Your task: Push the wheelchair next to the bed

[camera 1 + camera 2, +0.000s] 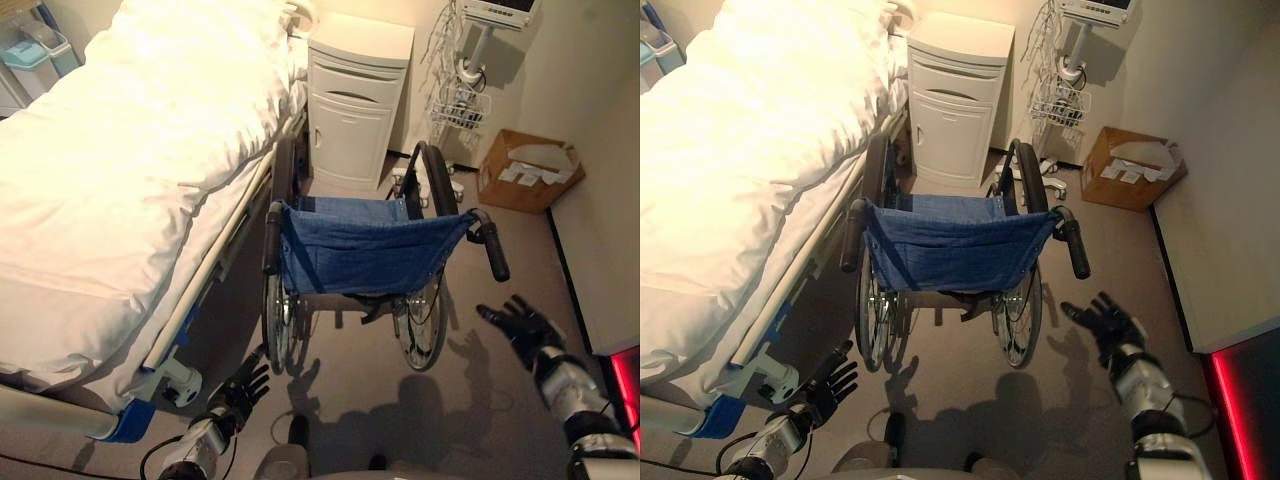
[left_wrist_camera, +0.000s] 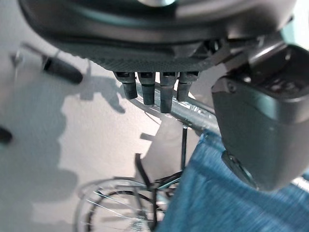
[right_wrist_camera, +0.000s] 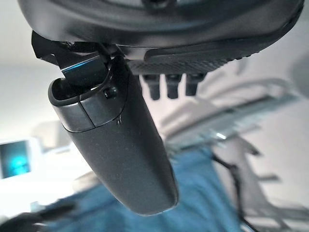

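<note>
One wheelchair (image 1: 370,255) beside bed (image 1: 120,180), grey floor (image 1: 400,400)

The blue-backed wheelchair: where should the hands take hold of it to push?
By the two black push handles atop the blue fabric backrest, from behind; both stick back toward the open left hand and right hand.

A white bedside cabinet (image 1: 352,100) stands against the far wall, its door and drawer closed. To the right of it a pole (image 1: 472,55) rises up the wall with a monitor (image 1: 498,10) at the top and a white wire basket (image 1: 459,108) hung lower down. On the floor by the right-hand wall sits an open cardboard box (image 1: 527,170) with white papers in it. In the far left corner stands a pale blue bin (image 1: 35,52).
</note>
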Tool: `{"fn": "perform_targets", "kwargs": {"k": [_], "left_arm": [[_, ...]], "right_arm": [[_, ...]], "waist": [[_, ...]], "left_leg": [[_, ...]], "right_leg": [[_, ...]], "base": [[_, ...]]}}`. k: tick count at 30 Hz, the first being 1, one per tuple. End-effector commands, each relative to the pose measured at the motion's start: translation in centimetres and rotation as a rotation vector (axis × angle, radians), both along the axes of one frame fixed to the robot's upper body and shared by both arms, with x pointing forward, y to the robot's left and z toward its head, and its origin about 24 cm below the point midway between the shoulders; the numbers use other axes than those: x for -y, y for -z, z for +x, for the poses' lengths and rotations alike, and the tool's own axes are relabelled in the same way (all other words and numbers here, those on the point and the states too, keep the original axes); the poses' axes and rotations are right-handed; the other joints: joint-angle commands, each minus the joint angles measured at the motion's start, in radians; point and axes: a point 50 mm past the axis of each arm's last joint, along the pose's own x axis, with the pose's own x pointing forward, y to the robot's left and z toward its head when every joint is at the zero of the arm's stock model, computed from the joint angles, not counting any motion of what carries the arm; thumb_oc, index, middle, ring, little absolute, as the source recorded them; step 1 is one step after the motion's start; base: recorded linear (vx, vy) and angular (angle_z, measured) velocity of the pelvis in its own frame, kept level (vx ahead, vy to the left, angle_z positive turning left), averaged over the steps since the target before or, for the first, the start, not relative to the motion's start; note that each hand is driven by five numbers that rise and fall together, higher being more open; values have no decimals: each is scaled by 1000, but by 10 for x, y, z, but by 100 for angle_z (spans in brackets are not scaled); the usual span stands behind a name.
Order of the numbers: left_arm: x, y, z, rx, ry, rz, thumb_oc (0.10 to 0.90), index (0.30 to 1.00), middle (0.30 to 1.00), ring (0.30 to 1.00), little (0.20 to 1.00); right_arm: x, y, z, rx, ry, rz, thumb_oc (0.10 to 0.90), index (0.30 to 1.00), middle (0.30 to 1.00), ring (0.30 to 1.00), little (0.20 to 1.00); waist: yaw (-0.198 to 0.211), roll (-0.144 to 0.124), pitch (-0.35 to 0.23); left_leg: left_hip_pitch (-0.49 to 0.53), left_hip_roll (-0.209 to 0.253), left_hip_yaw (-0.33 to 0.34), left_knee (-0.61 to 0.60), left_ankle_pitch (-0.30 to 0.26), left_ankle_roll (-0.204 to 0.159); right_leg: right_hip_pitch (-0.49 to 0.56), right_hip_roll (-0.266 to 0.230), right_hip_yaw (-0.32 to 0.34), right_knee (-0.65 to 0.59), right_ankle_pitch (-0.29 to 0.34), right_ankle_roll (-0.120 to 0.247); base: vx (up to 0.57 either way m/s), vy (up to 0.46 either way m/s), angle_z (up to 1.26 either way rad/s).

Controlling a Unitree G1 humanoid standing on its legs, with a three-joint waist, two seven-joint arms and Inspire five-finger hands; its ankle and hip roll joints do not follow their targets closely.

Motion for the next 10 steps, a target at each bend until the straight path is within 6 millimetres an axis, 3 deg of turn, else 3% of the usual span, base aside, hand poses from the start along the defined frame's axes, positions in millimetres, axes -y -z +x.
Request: {"fn": "perform_targets", "kwargs": {"k": [1, 3, 5, 10], "left_arm": [[23, -10, 20, 141, 93, 20, 800, 900, 900, 900, 900], [34, -4, 13, 140, 104, 21, 800, 900, 900, 900, 900], [42, 0, 8, 135, 103, 11, 800, 900, 900, 900, 900], [60, 8, -4, 116, 58, -19, 800, 900, 900, 900, 900]], "right_arm": [[0, -10, 7, 152, -8, -2, 800, 900, 900, 900, 900], [-28, 15, -9, 110, 7, 85, 800, 900, 900, 900, 900], [-46, 28, -19, 86, 10, 143, 800, 900, 900, 900, 900], [-76, 47, -35, 41, 8, 284, 800, 900, 900, 900, 900]], "waist": [[21, 45, -27], [19, 54, -26], [17, 59, -26], [6, 75, -21]], "left_leg": [[63, -59, 19, 49, -226, 70], [65, -62, 17, 48, -225, 69], [64, -63, 16, 50, -224, 68], [66, -70, 10, 44, -217, 63]], "right_leg": [[-150, 7, 40, 117, 21, 3], [-150, 10, 46, 117, 17, 0], [-151, 11, 49, 118, 15, -4], [-151, 15, 54, 116, 13, -12]], "base": [[0, 0, 0], [0, 0, 0], [1, 5, -2], [-1, 16, 0]]}}
